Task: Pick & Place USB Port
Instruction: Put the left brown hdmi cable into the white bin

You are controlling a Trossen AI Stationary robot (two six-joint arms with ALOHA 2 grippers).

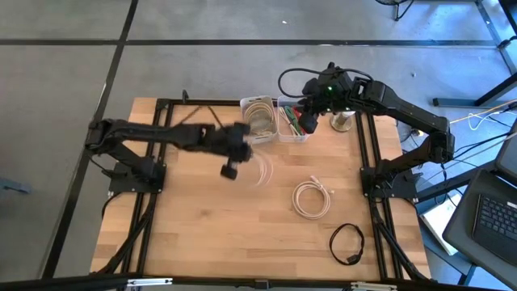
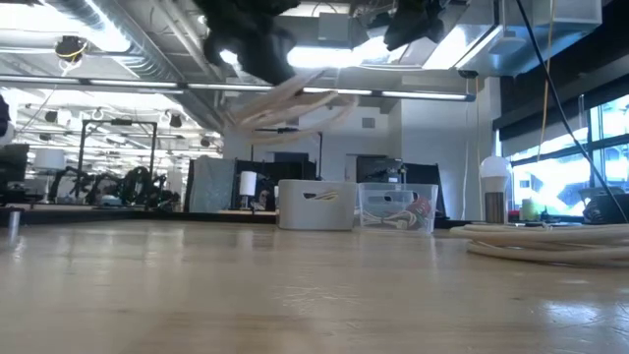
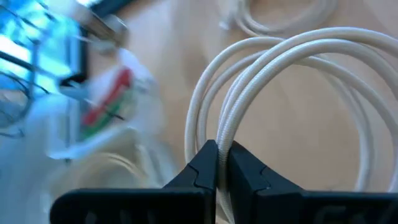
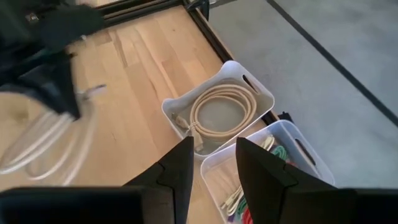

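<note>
White coiled cable (image 3: 261,93) clamped in left claw (image 3: 217,163), aloft beside white bin (image 4: 217,106) already holding one coil; still unplaced. Right claw (image 4: 211,163) apart above bins. Two cables remaining on surface (image 1: 202,234).

Left arm (image 1: 153,133): matte black links, slim and tubular, joined by thicker rounded joints; its base sits on a black frame at the table's (image 1: 202,234) left edge.
Left gripper (image 3: 217,163): two black moulded fingers (image 3: 200,168) with angular, wedge-shaped tips and a faint stepped notch on their inner faces.
Right arm (image 1: 408,117): same black build; a small green light glows on the housing near its wrist, and a thin black cable loops off that wrist.
Right gripper (image 4: 211,163): two black fingers (image 4: 177,165), broad at the root, tapering to blunt tips, with a bevelled inner edge.
</note>
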